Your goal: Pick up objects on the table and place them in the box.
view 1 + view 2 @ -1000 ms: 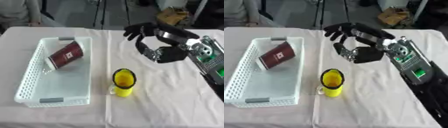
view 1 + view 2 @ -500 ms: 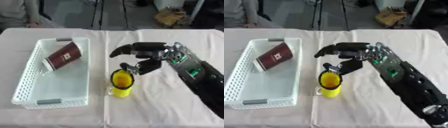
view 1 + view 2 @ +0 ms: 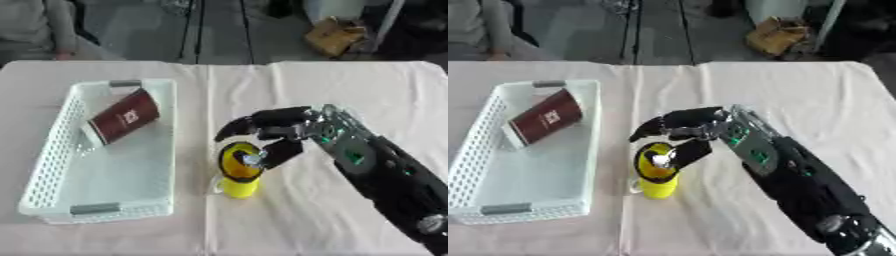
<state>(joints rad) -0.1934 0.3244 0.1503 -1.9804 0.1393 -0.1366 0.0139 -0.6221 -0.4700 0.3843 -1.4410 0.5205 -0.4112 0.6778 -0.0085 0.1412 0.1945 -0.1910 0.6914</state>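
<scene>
A yellow mug [image 3: 238,174] stands upright on the white tablecloth, just right of the white basket [image 3: 52,171]. My right hand [image 3: 273,131] reaches in from the lower right and hovers over the mug's rim, fingers spread above it and the thumb's tip over the mug's open mouth. The fingers are not closed on the mug. Inside the basket a dark red paper cup [image 3: 122,116] leans against the far left wall. My left hand shows in neither view.
The tablecloth [image 3: 350,85] stretches bare to the right and behind the mug. A cardboard box [image 3: 336,36] sits on the floor beyond the table's far edge. A seated person shows at the far left corner.
My right hand has come down and to the left from the far right of the table and now sits over the mug. The camera has shifted too.
</scene>
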